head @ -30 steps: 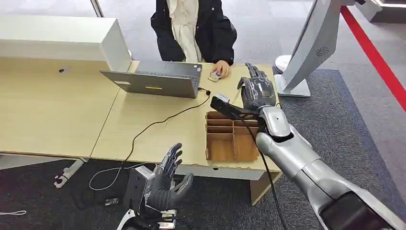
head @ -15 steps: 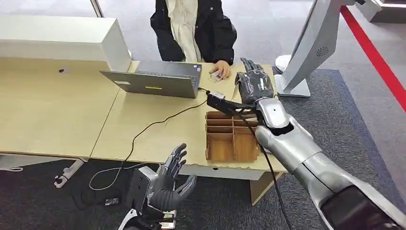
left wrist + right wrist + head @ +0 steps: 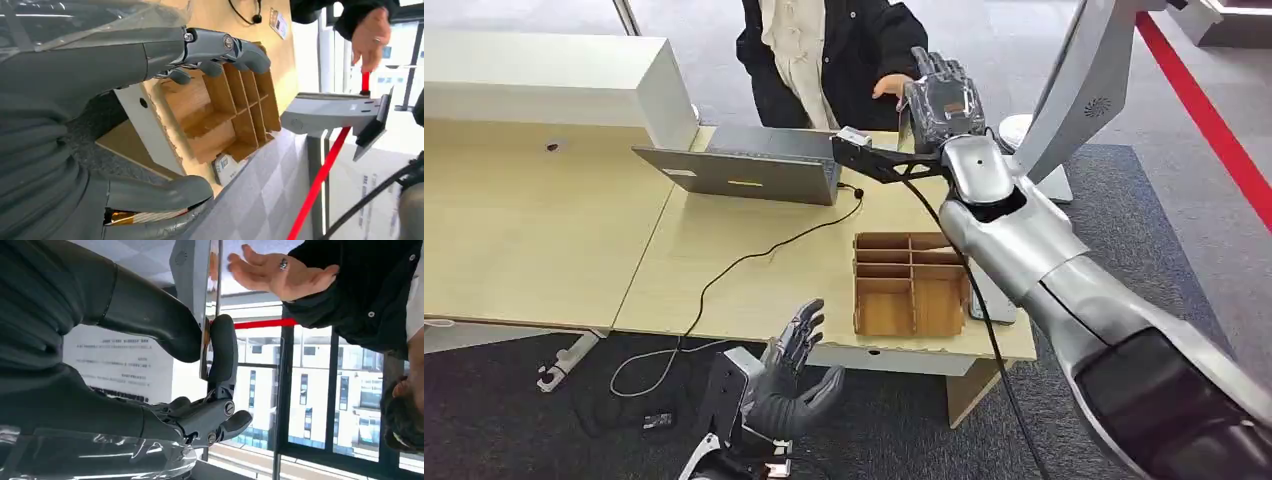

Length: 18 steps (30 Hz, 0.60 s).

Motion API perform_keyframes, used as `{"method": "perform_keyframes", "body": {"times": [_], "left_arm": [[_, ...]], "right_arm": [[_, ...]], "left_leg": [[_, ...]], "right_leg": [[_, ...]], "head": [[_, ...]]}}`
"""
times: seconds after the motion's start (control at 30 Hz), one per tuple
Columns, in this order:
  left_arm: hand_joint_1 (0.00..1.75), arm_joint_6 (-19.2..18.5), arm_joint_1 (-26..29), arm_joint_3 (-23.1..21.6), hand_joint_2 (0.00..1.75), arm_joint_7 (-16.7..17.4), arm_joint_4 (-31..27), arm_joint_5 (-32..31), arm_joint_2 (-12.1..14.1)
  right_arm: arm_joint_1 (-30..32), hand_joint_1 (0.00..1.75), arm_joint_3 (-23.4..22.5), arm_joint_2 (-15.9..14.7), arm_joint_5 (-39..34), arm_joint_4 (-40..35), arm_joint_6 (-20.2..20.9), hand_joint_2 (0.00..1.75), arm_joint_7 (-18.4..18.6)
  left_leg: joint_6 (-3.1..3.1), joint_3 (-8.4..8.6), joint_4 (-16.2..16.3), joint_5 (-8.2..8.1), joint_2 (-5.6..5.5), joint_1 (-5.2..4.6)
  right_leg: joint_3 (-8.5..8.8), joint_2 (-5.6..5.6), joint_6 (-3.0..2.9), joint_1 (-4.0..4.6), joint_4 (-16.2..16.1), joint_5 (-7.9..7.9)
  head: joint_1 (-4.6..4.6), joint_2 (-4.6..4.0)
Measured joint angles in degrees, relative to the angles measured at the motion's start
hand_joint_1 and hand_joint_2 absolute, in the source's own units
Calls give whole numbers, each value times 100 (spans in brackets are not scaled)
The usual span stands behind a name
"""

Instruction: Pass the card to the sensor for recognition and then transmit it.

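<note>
My right hand [image 3: 944, 100] is raised past the table's far edge, in front of the seated person. In the right wrist view the card [image 3: 204, 365] shows edge-on, pinched between the thick thumb and a dark finger of my right hand [image 3: 165, 340]. The person's open hand [image 3: 280, 272] is held palm-up just beyond the card, and sits beside my right hand [image 3: 889, 87] in the head view. My left hand [image 3: 799, 375] is held open in front of the table's front edge, fingers spread, holding nothing. A small white device [image 3: 227, 167] lies beside the wooden organizer.
A wooden divided organizer [image 3: 911, 290] stands near the table's front right corner. An open laptop [image 3: 744, 165] with a black cable trailing off the front edge sits mid-table. A white kiosk stand [image 3: 1074, 90] rises at right, and a white box [image 3: 544, 80] at back left.
My right arm rose from just above the organizer, up and away toward the person. The person's hand lifted off the table to meet it. My left hand barely moved.
</note>
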Motion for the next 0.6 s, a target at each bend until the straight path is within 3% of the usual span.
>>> {"method": "perform_keyframes", "body": {"times": [0.27, 0.6], "left_arm": [[0, 63, 0, 0, 175, 30, 0, 35, 4], [0, 306, 5, 0, 175, -2, -2, 118, 55]], "right_arm": [[-316, 175, 109, 332, -20, 481, 13, 175, 94], [-433, 175, 179, 476, -118, 870, 20, 175, 210]], "left_leg": [[0, 1, 0, 0, 0, 0], [0, 1, 0, 0, 0, 0]], "right_leg": [[0, 0, 0, 4, 0, 0], [0, 0, 0, 4, 0, 0]], "head": [[2, 0], [2, 0]]}}
